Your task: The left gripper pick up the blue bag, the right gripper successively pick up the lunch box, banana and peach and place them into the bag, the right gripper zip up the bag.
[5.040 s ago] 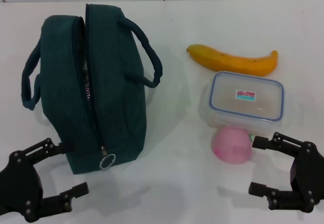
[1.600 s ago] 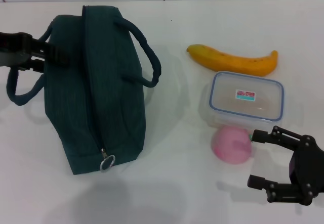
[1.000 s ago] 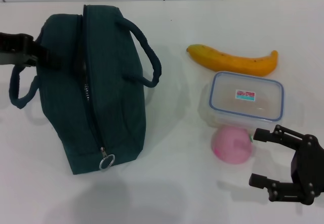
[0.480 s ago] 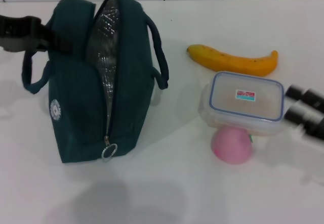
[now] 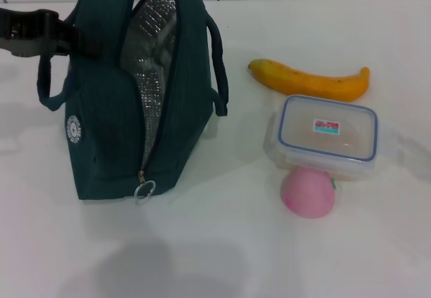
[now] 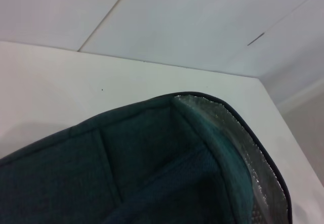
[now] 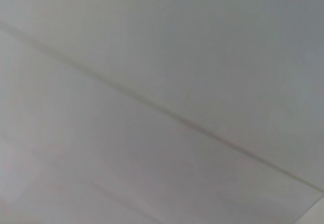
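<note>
The blue bag [image 5: 128, 103] stands at the left of the white table, tilted, its top unzipped so the silver lining [image 5: 151, 62] shows. My left gripper [image 5: 75, 40] is shut on the bag's far left top by the handle and holds that side up. The left wrist view shows the bag's cloth [image 6: 152, 173] and the lining's rim close up. The clear lunch box [image 5: 328, 135] with a blue-edged lid lies at the right. The banana [image 5: 310, 81] is behind it and the pink peach [image 5: 308, 192] touches its front. My right gripper [image 5: 411, 153] is out of the head camera's view.
The zip's ring pull [image 5: 144, 190] hangs at the bag's near end. The bag's second handle [image 5: 219, 69] loops toward the banana. The right wrist view shows only a pale grey surface with a seam [image 7: 167, 113].
The left gripper has lifted the bag's side higher and the mouth has opened wider. The right gripper has moved from the front right out of the head camera's view.
</note>
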